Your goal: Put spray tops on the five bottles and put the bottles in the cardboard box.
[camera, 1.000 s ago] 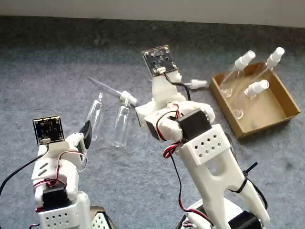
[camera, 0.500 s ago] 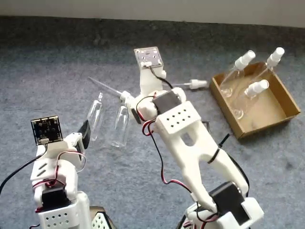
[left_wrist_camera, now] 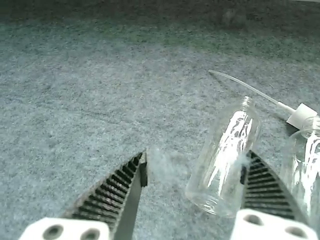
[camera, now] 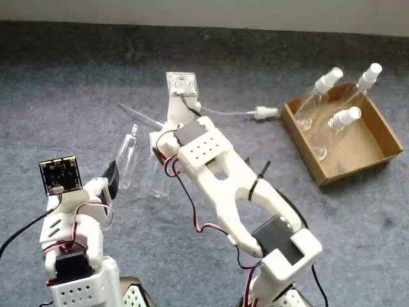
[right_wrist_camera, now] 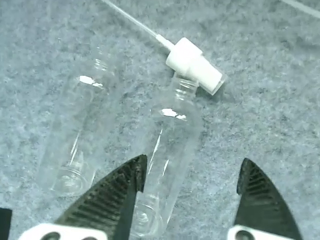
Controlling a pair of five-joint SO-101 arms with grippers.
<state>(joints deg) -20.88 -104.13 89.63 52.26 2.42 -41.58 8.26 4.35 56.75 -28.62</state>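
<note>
Two uncapped bottles lie on their sides, side by side, on the grey counter (camera: pixel 77 83). The first uncapped bottle (camera: pixel 126 157) is clear of the arms in the high view, while the second uncapped bottle (right_wrist_camera: pixel 167 150) lies just beside it and is partly covered there by the right arm. A loose spray top (right_wrist_camera: pixel 195 65) with its long thin tube rests on the counter right at the mouth of the second uncapped bottle, lying crosswise to the neck and not fitted on it. Another spray top (camera: pixel 265 113) lies apart from these, near the cardboard box (camera: pixel 300 137), its tube trailing back toward the arms. Inside the box three capped bottles (camera: pixel 335 128) lean, two of them with their white tops over the far rim. The right gripper (right_wrist_camera: pixel 194 165) hangs over the base end of the second uncapped bottle with its fingers (right_wrist_camera: pixel 115 200) spread wide and gripping nothing; the bottle's lower end sits close to one finger. The left gripper (left_wrist_camera: pixel 195 160) is held high near the base of the first uncapped bottle, fingers (left_wrist_camera: pixel 120 190) also spread and closed on nothing, with that bottle lying in front of one finger and bare counter between it and the other.
</note>
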